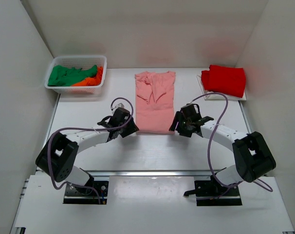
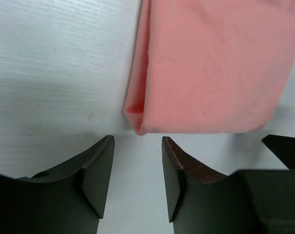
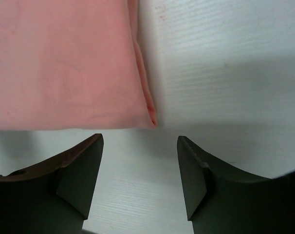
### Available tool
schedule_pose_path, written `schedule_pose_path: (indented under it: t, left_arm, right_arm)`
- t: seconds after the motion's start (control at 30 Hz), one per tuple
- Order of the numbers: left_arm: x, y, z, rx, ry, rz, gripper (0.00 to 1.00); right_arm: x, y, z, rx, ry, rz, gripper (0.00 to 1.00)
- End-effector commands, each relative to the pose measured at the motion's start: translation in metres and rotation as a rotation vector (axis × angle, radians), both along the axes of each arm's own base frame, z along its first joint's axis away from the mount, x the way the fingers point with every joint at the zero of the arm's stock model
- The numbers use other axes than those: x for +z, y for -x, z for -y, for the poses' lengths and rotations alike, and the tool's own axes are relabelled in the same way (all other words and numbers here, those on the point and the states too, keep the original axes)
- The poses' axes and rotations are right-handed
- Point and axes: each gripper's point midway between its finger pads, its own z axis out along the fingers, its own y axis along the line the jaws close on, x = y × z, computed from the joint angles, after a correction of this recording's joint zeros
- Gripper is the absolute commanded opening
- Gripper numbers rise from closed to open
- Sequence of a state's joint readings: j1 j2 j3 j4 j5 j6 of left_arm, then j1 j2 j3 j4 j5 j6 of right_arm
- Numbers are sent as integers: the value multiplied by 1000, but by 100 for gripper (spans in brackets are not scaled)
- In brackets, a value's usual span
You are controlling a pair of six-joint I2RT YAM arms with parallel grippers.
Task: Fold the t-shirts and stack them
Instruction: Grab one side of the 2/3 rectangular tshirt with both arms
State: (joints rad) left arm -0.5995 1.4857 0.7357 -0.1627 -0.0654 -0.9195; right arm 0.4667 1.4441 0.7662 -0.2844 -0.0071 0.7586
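Note:
A salmon-pink t-shirt lies folded lengthwise in a long strip at the table's middle, sleeves tucked over its upper part. My left gripper stands open just off the strip's near left corner, nothing between its fingers. My right gripper stands open just off the near right corner, also with nothing held. A bright red t-shirt lies folded at the back right. Green and orange t-shirts lie crumpled in the basket.
The white mesh basket stands at the back left corner. A white sheet lies under the red shirt. White walls close in the table on the left, back and right.

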Motion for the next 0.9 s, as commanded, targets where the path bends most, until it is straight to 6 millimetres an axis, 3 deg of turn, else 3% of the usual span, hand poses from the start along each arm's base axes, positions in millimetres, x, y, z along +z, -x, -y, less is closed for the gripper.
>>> schedule_pose_path:
  t: [0.0, 0.1, 0.3, 0.37, 0.4, 0.43, 0.47, 0.5, 0.57, 0.67, 0.87]
  left_arm:
    - [27, -15, -5, 85, 47, 111, 55]
    - [30, -16, -5, 111, 68, 128, 55]
    - [6, -17, 1, 101, 51, 75, 55]
    - [1, -20, 12, 98, 70, 68, 54]
    - [-3, -18, 13, 94, 70, 51, 54]
    - [-6, -20, 20, 91, 89, 47, 53]
    - [-10, -18, 24, 82, 87, 26, 52]
    - [-15, -15, 28, 83, 81, 11, 49]
    - [-16, -12, 32, 78, 90, 3, 34]
    - [-24, 12, 21, 82, 89, -54, 0]
    - [-18, 66, -8, 35, 29, -72, 0]
  right_arm:
    - [11, -19, -10, -42, -83, 68, 60]
    - [5, -17, -13, -52, -100, 48, 59]
    - [-14, -13, -18, -52, -58, -8, 59]
    - [-16, -15, -19, -69, -57, -21, 55]
    - [-20, -13, -19, -69, -50, -36, 47]
    - [-19, -13, -21, -75, -58, -37, 24]
    - [-23, -10, -20, -71, -54, -51, 9]
    - [-25, -9, -20, -67, -51, -56, 1]
    - [-25, -4, -24, -53, -54, -61, 0]
    - [-25, 11, -19, -33, -21, -78, 1]
    - [-20, 63, -13, 60, 22, -119, 0]
